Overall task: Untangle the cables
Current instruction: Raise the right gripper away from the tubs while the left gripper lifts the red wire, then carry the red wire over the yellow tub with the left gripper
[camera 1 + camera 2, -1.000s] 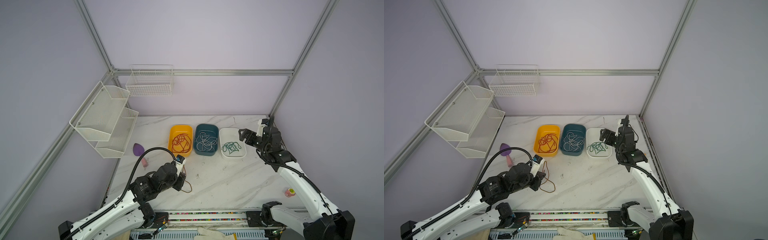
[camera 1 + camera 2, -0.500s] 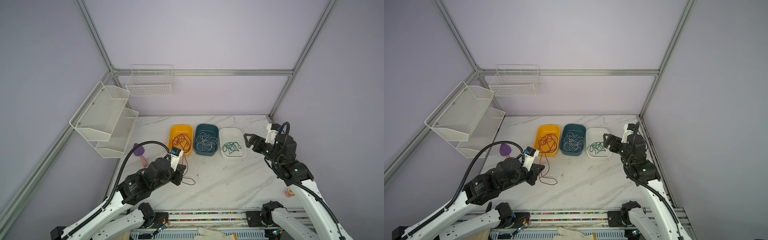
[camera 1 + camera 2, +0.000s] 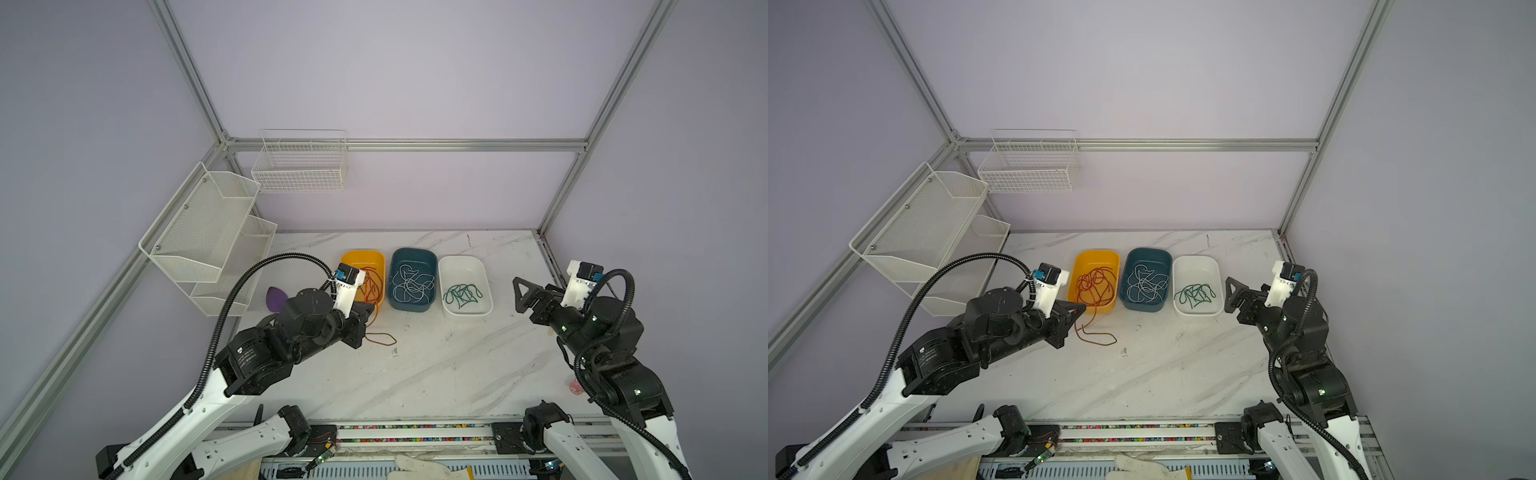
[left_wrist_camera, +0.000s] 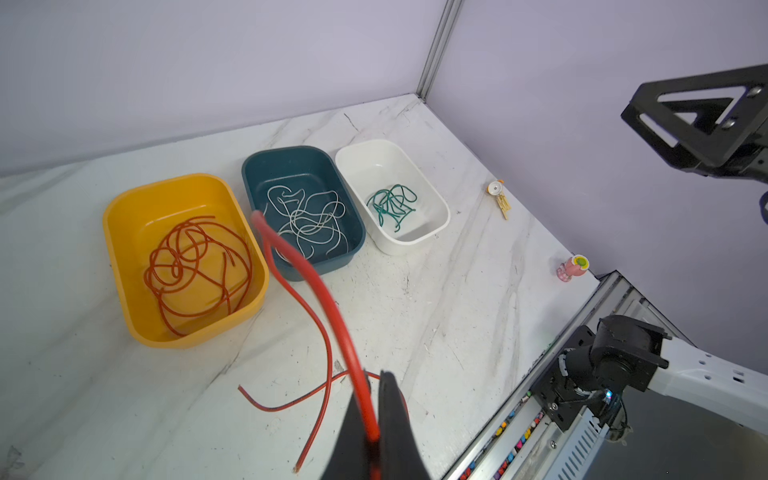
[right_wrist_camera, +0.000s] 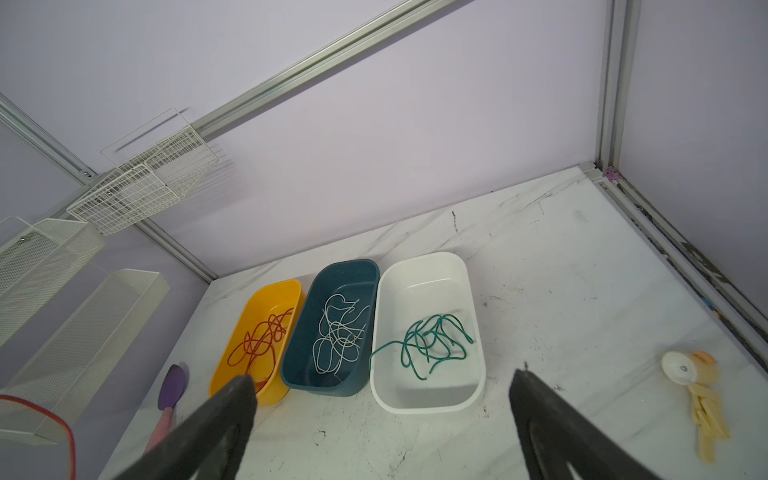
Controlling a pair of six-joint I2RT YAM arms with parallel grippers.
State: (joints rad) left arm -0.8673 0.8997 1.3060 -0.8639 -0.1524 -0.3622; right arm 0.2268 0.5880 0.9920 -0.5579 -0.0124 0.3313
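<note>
Left wrist view: three bins (image 4: 328,264); left gripper (image 4: 372,399) pinching red cable (image 4: 316,286); right gripper (image 5: 382,380) spread.

Robot lab (alu frame (image 3: 399,145) cell)

Top pair high, front, downward; wrist cams low, sharing trays (image 4: 411,245).

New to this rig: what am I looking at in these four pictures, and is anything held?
Two robot arms work over a marble table. Two pictures look down from overhead; the other two come from cameras on the wrists. Side by side sit a yellow tray with red cables, a teal tray with white cables, a white tray with green cables. The left hand is shut on one red cable hanging above the table. The right hand is open and empty.
</note>
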